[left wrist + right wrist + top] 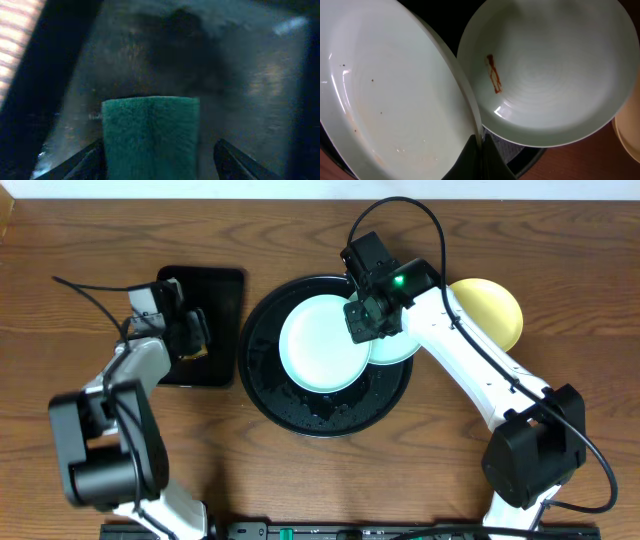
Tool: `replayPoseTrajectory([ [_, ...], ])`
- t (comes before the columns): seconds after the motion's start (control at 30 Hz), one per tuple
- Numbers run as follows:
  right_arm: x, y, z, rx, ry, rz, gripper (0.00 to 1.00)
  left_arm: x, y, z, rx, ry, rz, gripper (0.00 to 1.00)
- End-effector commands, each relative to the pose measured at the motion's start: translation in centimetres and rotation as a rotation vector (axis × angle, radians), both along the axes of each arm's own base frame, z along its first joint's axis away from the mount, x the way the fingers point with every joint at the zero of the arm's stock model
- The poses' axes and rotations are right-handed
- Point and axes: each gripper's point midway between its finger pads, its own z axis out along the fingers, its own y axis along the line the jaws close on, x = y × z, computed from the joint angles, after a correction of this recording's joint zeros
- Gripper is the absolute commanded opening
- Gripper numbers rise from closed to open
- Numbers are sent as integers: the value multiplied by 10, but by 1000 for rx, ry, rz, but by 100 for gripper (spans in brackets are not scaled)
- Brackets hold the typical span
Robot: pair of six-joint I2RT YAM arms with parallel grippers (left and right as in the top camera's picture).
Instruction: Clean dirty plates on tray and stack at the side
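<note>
A pale mint-green plate [320, 345] with faint specks is held up above the round black tray [265, 385]. My right gripper [362, 320] is shut on its right rim, and the right wrist view [481, 150] shows the fingers pinching that rim, with the plate [395, 90] tilted. A second mint-green plate [402, 352] lies at the tray's right edge, partly under my arm. It bears an orange-brown streak [493, 74]. The pale yellow plate [492, 310] rests on the table to the right of the tray. My left gripper [157, 162] is open around a green sponge [150, 135].
The sponge lies on a smaller rectangular black tray [215, 290] left of the round tray, under my left gripper [190, 332]. The round tray's surface is wet and glossy. The table's far edge runs along the top.
</note>
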Motion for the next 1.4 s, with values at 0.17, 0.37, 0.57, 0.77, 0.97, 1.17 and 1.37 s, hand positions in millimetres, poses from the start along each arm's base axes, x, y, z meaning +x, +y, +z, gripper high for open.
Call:
replayPoseTrajectory([
  [0.17,0,3,2,-1,-8,5,1,10,-1,-6,-4,-23,-18,8],
  [0.37,-1,3,2,-4,-3,5,1,3,-12,-6,-63,2,-39,63],
  [0.57,-2,2,2,-6,0,5,1,-24,-18,-22,-92,130,-34,22],
  [0.77,-2,2,2,-4,-2,5,1,-35,-14,-33,-68,170,-16,56],
  [0.97,-2,2,2,-5,-2,5,1,-4,-7,-3,-39,17,-11,77],
  [1.17,-1,3,2,-4,-3,5,1,3,-2,-5,-13,-6,0,77],
  [1.37,0,3,2,-1,-9,5,1,-1,-2,-41,-20,54,2,60],
])
